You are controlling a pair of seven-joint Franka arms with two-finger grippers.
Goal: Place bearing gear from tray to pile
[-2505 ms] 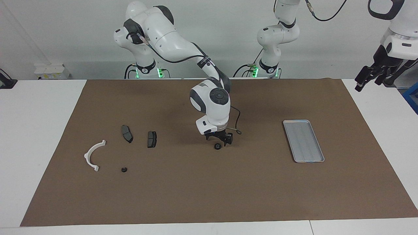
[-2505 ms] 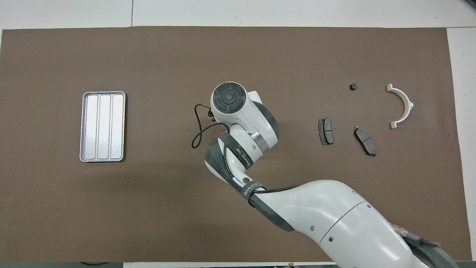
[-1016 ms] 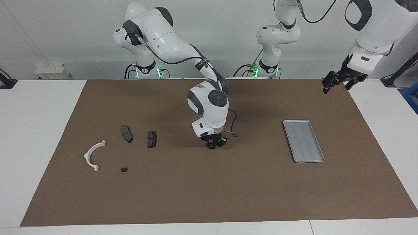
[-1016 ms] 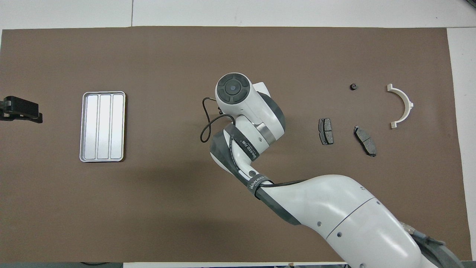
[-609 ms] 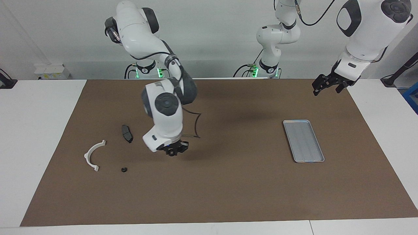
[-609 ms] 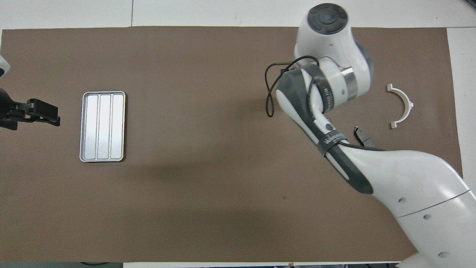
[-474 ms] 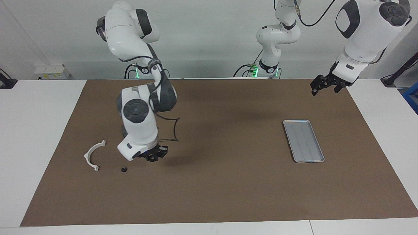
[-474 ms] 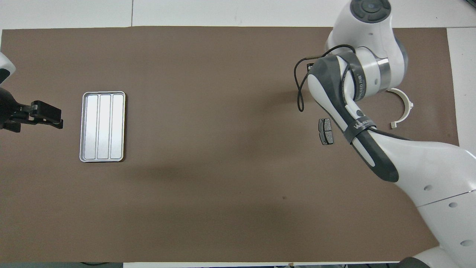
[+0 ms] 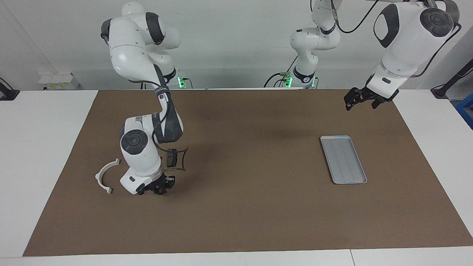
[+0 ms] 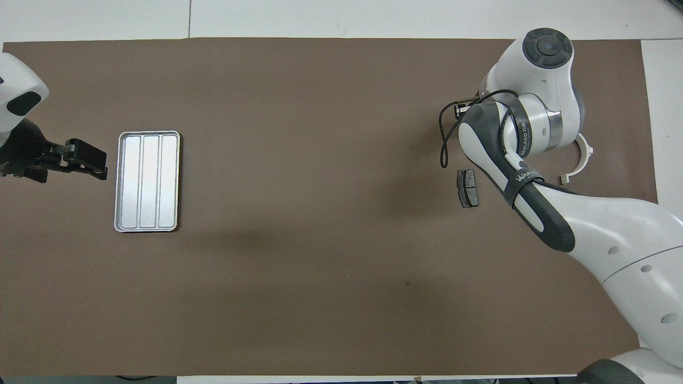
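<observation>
My right gripper (image 9: 159, 190) is low over the mat beside the white semicircular bracket (image 9: 105, 176), shut on a small black bearing gear (image 9: 160, 191). In the overhead view the right hand hides its own fingers and part of the bracket (image 10: 585, 153). One dark grey brake pad (image 9: 172, 158) lies nearer to the robots than the gripper and shows in the overhead view (image 10: 467, 188). The other pad and a second small gear are hidden by the right arm. The silver tray (image 9: 343, 159) lies bare toward the left arm's end (image 10: 148, 181). My left gripper (image 9: 355, 99) hangs in the air by the tray (image 10: 85, 156).
A brown mat (image 9: 251, 207) covers most of the white table. The right arm's black cable (image 9: 183, 159) loops beside its wrist. The right arm's body spans the mat's corner in the overhead view (image 10: 597, 224).
The right gripper took the gear from the mat's middle, carried it toward the right arm's end and came down beside the bracket. The left gripper has come in closer to the tray.
</observation>
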